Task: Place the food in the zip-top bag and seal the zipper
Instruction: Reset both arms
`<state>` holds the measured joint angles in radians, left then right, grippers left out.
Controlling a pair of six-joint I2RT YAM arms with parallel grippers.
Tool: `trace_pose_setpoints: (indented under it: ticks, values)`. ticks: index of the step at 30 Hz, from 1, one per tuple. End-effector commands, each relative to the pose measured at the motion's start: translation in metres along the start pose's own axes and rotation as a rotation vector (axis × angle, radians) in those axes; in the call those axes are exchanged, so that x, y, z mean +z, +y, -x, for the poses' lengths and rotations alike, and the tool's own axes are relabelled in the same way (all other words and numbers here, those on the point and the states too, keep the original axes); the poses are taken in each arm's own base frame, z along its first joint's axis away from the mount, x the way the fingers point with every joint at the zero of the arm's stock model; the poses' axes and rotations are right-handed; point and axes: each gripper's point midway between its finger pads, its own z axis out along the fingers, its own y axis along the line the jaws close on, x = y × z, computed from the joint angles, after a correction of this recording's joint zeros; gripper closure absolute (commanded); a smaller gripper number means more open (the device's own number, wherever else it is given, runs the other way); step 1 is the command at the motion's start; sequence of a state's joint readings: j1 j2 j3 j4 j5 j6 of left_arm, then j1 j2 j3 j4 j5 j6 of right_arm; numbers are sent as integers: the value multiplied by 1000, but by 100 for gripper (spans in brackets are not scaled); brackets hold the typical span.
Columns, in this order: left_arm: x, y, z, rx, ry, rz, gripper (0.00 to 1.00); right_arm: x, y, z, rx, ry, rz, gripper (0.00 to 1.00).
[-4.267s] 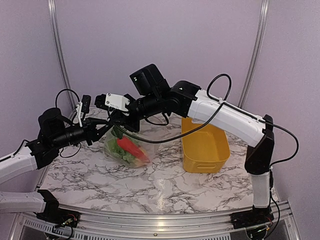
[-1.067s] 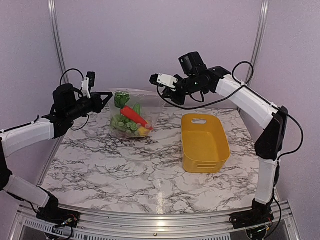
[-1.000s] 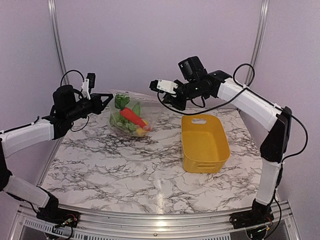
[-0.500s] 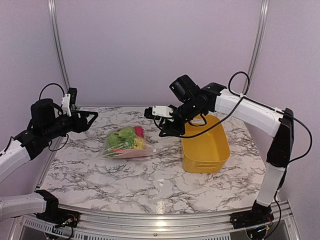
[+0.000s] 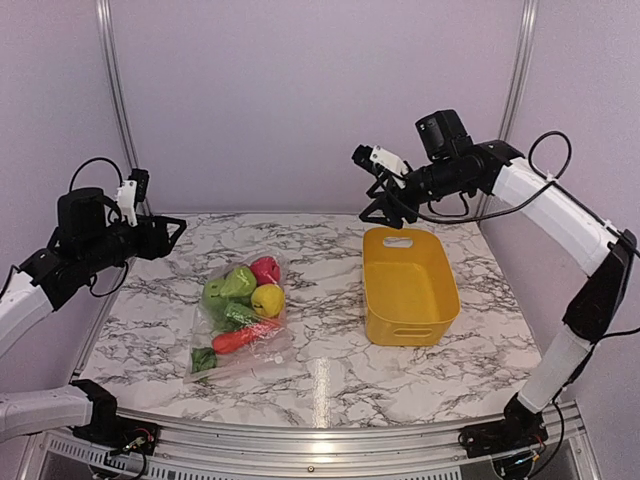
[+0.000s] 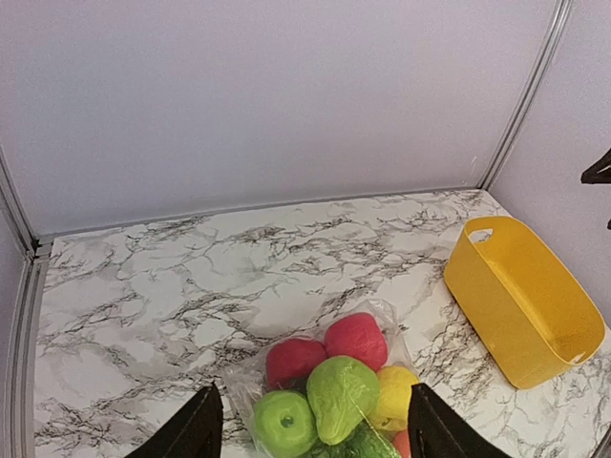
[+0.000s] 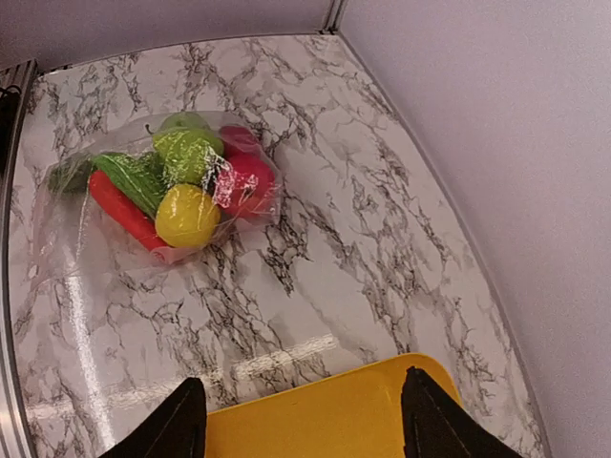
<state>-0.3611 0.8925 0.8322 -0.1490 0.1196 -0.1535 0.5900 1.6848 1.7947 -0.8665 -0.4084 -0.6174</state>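
On my overhead feed the bag (image 5: 238, 322) lies flat on the marble worktop (image 5: 400, 385), left of centre and well apart from the yellow basket (image 5: 405, 330) on the right. All the food is inside it. The red apple (image 5: 265, 268) sits at the far end, with the lemon (image 5: 267, 299) just nearer and the green pear (image 5: 228, 288) to their left. The carrot (image 5: 238, 339) lies crosswise below them, and a leafy piece (image 5: 204, 358) is by the near left corner. The zipper (image 5: 238, 371) runs along the bag's near edge. I cannot tell from here whether it is pressed closed.

My left tool (image 6: 313, 401) hangs above the worktop's left side, clear of the bag. Its fingers are spread wide with nothing between them. Through its camera I look down on the apple end of the bag.

My right tool (image 7: 301, 382) is raised above the far end of the basket. Its fingers are also apart and it grips nothing. Its camera shows the basket rim below and the bag further off.
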Motion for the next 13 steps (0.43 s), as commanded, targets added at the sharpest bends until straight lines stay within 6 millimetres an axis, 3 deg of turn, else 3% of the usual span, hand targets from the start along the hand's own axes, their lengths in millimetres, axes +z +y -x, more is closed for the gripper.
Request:
trace_pose_setpoints:
  ticks: [1, 2, 3, 5, 8, 13]
  values:
    - [-17, 26, 34, 50, -63, 184, 30, -86, -80, 8, 150, -184, -307, 21]
    - [-19, 30, 39, 54, -69, 212, 30, -106, -99, 2, 193, -216, -386, 8]
    - [-21, 33, 42, 59, -71, 231, 30, -125, -114, -6, 232, -249, -454, 2]
    - [-24, 37, 48, 59, -75, 266, 28, -155, -134, -22, 304, -291, -537, 2]
    - [-31, 49, 58, 54, -89, 351, 27, -183, -153, -36, 399, -322, -643, 2]
    - [-53, 69, 79, 60, -145, 497, 16, -217, -161, -48, 410, -308, -835, 2]
